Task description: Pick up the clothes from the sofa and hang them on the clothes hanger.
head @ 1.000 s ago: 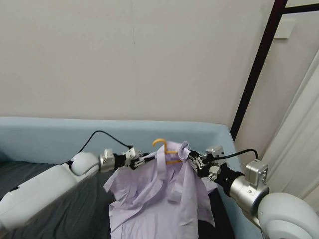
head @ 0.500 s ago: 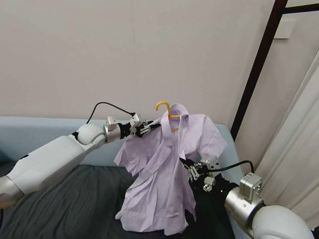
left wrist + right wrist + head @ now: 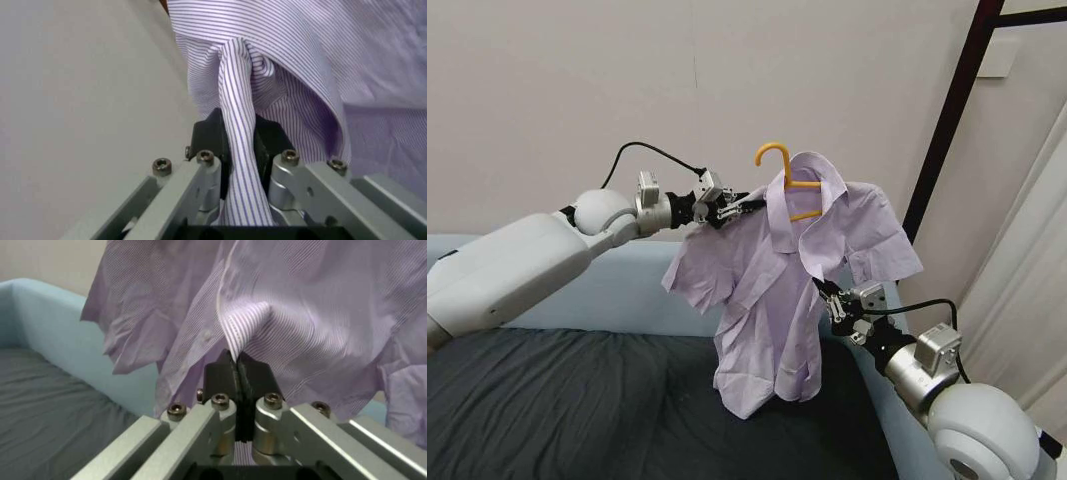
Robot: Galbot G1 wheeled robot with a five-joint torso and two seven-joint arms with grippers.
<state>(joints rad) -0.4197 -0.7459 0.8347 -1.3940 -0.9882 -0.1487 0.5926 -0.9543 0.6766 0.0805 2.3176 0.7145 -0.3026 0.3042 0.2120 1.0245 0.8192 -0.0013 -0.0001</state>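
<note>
the purple shirt (image 3: 792,270) is up in the air above the sofa (image 3: 607,290), w/ a yellow hanger (image 3: 777,155) inside its neck. the left gripper (image 3: 739,205) is squeezed tight on the shirt's shoulder, right by the hanger's end, so shirt + hanger hang up high and don't tip. the right gripper (image 3: 827,297) is lower, pinched tight on the shirt's front. i think that's to stop it swinging. the hook on top is free, nothing on it. the shirt's bottom edge hangs clear of the sofa seat. on the right there's a black pole (image 3: 942,130), near the sleeve but not touching. lots of open room up top, less on the pole side.
</note>
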